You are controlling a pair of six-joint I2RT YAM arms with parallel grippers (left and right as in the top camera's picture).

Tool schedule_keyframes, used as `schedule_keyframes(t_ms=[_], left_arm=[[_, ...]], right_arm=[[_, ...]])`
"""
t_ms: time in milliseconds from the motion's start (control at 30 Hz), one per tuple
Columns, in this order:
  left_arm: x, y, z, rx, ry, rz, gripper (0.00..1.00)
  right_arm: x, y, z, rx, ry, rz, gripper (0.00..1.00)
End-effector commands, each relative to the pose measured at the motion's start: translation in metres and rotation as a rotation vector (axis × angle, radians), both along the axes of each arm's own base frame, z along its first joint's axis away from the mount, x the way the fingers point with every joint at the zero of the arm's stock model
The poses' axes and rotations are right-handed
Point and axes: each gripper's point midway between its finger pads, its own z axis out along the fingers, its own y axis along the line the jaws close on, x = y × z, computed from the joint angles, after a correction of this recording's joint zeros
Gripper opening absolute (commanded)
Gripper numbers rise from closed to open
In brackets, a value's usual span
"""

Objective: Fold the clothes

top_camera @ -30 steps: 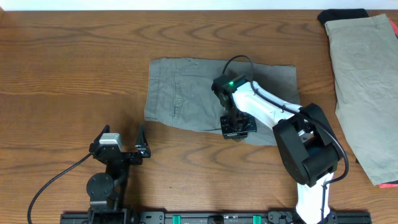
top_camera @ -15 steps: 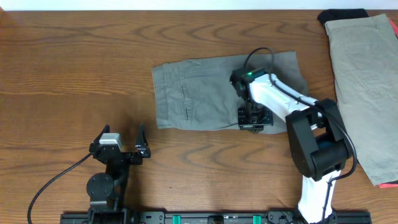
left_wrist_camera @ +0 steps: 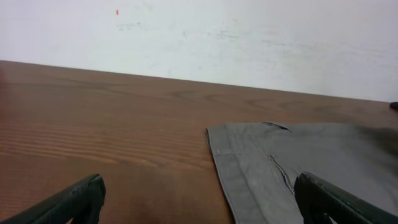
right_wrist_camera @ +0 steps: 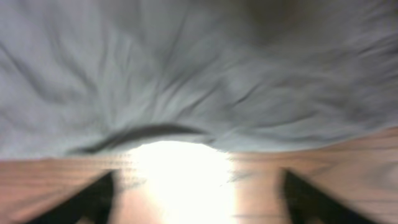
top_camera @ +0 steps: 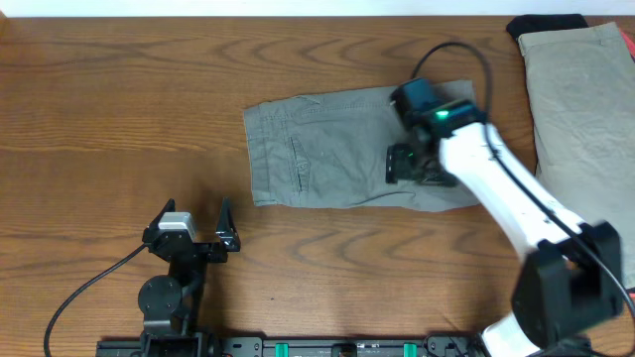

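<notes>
The grey shorts [top_camera: 327, 149] lie flat in a folded rectangle in the middle of the table, a stitched pocket seam facing up. My right gripper [top_camera: 415, 166] hangs over their right part, open, with nothing between its fingers. Its wrist view is blurred: grey cloth [right_wrist_camera: 186, 74] fills the top, bare wood with a bright glare lies between the spread jaws of the right gripper [right_wrist_camera: 199, 202]. My left gripper [top_camera: 194, 226] rests open near the front left, apart from the cloth. Seen from the left wrist, the shorts' left edge [left_wrist_camera: 249, 168] lies ahead, right of the left gripper [left_wrist_camera: 199, 205]. Khaki-beige shorts [top_camera: 580, 129] lie at the far right.
A black cloth [top_camera: 548, 23] lies at the back right corner, partly under the khaki shorts. A white wall [left_wrist_camera: 199, 37] stands behind the table's far edge. The right arm [top_camera: 516, 208] stretches from the front right over the table.
My right gripper has moved right and back, dragging the grey shorts with it, then opened and let go of the cloth. The left arm has not moved.
</notes>
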Motion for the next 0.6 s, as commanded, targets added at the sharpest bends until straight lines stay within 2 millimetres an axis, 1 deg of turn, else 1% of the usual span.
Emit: schedule_keyframes(t_ms=[0, 100, 200, 333, 433, 500, 567], left_arm=[[-0.001, 0.0, -0.016, 0.004, 0.051, -0.006, 0.98], [-0.001, 0.0, -0.016, 0.004, 0.051, -0.006, 0.98], [-0.001, 0.0, -0.016, 0.004, 0.051, -0.006, 0.98], [-0.001, 0.0, -0.016, 0.004, 0.051, -0.006, 0.98], [-0.001, 0.0, -0.016, 0.004, 0.051, -0.006, 0.98], [-0.001, 0.0, -0.016, 0.004, 0.051, -0.006, 0.98], [-0.001, 0.0, -0.016, 0.004, 0.051, -0.006, 0.98]], right_arm=[[0.018, -0.036, 0.013, -0.025, -0.073, -0.053, 0.99], [0.035, -0.071, 0.02, -0.011, -0.128, -0.164, 0.99], [0.053, -0.116, 0.024, -0.003, -0.194, -0.293, 0.99], [0.061, -0.17, 0.029, -0.014, -0.246, -0.43, 0.99], [0.064, -0.214, 0.035, -0.071, -0.306, -0.53, 0.99], [0.065, -0.235, 0.038, -0.081, -0.333, -0.58, 0.99], [0.061, -0.249, 0.038, -0.081, -0.337, -0.616, 0.99]])
